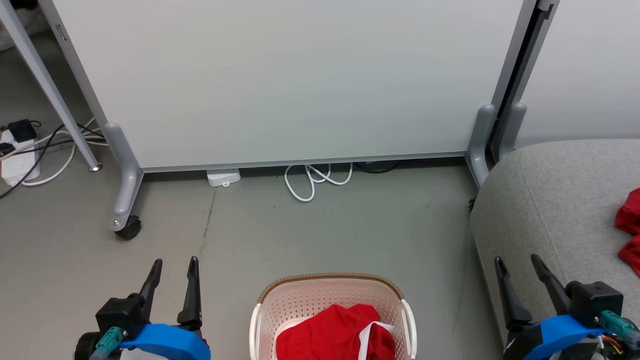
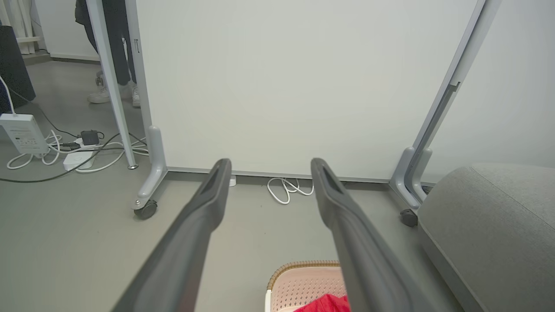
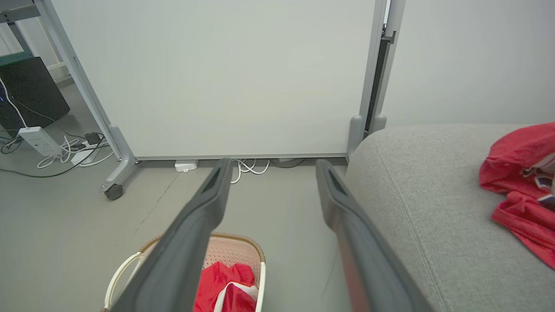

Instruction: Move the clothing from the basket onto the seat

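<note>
The cream basket (image 1: 330, 295) with a brown rim sits on the floor at the bottom centre, and red clothing (image 1: 335, 332) with white trim lies in it. The basket (image 2: 299, 286) and its red clothing (image 2: 325, 304) also show in the left wrist view, and the basket (image 3: 236, 253) with clothing (image 3: 225, 281) in the right wrist view. The grey seat (image 1: 555, 200) stands at the right, with another red garment (image 1: 631, 230) lying on it. My left gripper (image 1: 173, 267) is open, left of the basket. My right gripper (image 1: 520, 267) is open over the seat's front corner. Nothing is between either pair of fingers.
A white partition on grey wheeled legs (image 1: 122, 185) stands behind the basket. White cables (image 1: 315, 180) lie under it, and a power strip with cords (image 1: 20, 155) lies at the far left. A person's legs and shoes (image 2: 112, 86) stand behind the partition.
</note>
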